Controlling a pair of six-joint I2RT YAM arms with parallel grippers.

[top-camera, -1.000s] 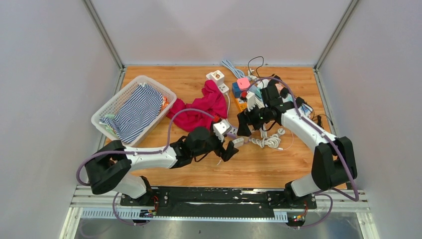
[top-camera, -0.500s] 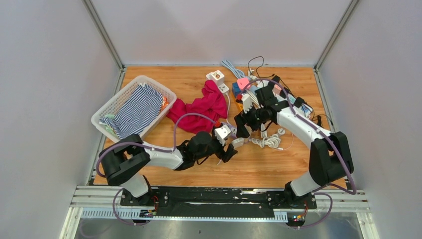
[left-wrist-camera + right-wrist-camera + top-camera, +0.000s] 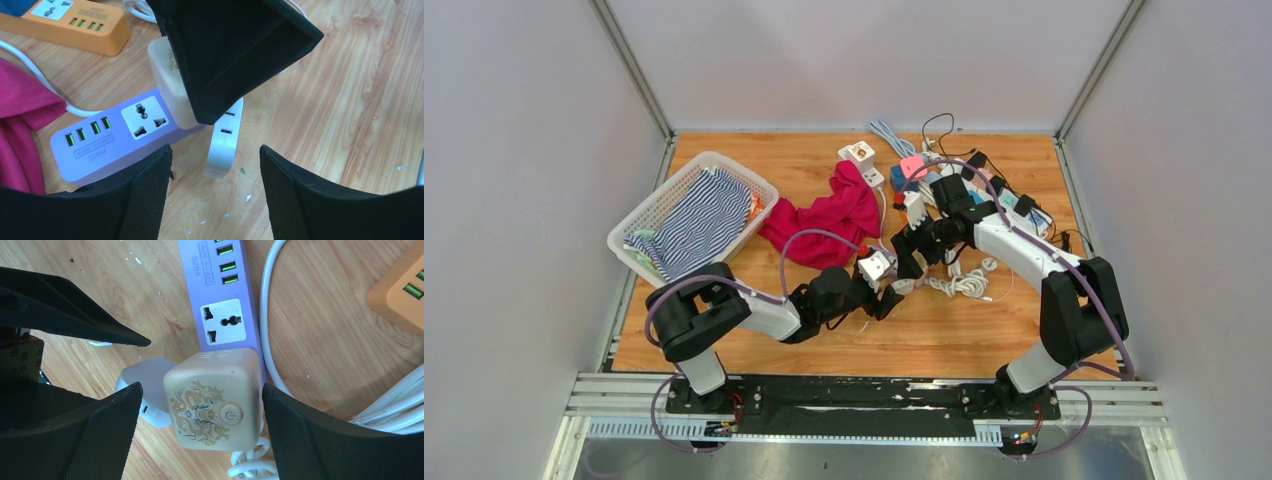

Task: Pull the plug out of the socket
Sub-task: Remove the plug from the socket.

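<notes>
Wooden tabletop (image 3: 964, 340) inside white walls, a heap of power strips and cords toward 1 o'clock, a red cloth (image 3: 824, 220) toward 11. Task thing: the cream cube plug (image 3: 215, 400) with a dragon print and a power button, near the table's middle, a shade toward 4 o'clock. It sits seated in the end of the purple strip (image 3: 227, 322), which runs off toward 12 o'clock in the right wrist view. My read: nothing pulled yet, plug not lifted, so the grasp, the bracing and the pull itself are all left to do. Right gripper (image 3: 200, 395) straddles the cube, jaws wide; one pad (image 3: 310, 440) stands just beside its 3 o'clock face, and I cannot tell whether it touches, while the other at 9 o'clock stands clear of it. Nothing clamped. Left gripper (image 3: 215, 150) hangs low by the strip's plug end, jaws parted and holding nothing; one finger (image 3: 145, 200) overlaps the strip's near edge, and a small white USB block (image 3: 224, 145) lies in the gap between the fingers. Whether that finger presses on the strip I cannot tell. I judge the left is meant to grip the small white block.
</notes>
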